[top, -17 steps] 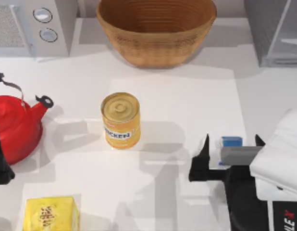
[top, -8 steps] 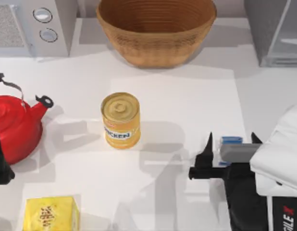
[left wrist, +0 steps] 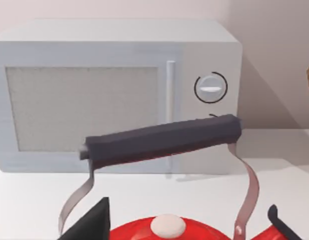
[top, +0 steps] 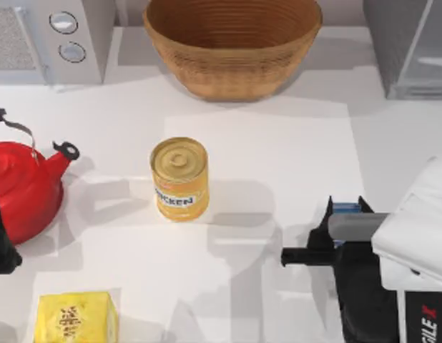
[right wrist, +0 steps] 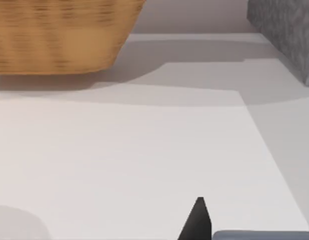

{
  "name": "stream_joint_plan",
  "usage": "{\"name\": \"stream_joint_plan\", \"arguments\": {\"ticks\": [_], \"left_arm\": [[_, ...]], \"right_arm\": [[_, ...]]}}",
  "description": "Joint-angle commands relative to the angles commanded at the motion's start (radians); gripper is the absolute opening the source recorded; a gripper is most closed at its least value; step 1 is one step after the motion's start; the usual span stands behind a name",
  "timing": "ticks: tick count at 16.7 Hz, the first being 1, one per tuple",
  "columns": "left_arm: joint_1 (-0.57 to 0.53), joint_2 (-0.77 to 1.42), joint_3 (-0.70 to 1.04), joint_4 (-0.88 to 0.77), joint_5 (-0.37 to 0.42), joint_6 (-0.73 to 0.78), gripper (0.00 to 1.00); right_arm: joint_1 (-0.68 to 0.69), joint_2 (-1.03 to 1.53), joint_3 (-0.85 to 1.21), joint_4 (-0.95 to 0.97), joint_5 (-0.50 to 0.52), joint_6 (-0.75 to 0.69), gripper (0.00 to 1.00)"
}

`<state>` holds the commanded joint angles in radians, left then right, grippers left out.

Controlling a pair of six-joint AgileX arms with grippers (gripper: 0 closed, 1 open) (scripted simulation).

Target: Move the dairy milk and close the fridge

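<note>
One can [top: 179, 178] – one kettle [top: 21, 187], one basket [top: 232, 43], one box [top: 74, 317]

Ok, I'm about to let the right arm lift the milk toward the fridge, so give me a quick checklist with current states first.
1. Right gripper around the dairy milk: ok, a dark finger stands on either side of the blue top.
2. Grip firm: cannot tell, contact with the carton's sides is hidden beneath the gripper.
3. Fridge open to receive it: cannot tell, just its corner and pale door panel show at the table's far right.
4. Path from milk to fridge: ok, bare table between them.
5. Yellow can and wicker basket out of the way: ok, both lie left of that path.
6. Left gripper parked: ok, over the red kettle.
</note>
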<state>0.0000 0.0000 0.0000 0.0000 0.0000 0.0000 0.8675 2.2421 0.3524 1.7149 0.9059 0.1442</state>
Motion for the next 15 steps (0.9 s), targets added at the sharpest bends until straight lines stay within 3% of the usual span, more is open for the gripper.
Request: {"name": "stream_joint_plan", "arguments": {"ticks": [2,15], "left_arm": [[0.000,0.000,0.000,0.000,0.000,0.000,1.00],[0.000,0.000,0.000,0.000,0.000,0.000,1.00]], "right_arm": [[0.000,0.000,0.000,0.000,0.000,0.000,0.00],[-0.001,-0.092,-0.013,-0.081,-0.001,0.003,0.00]]}}
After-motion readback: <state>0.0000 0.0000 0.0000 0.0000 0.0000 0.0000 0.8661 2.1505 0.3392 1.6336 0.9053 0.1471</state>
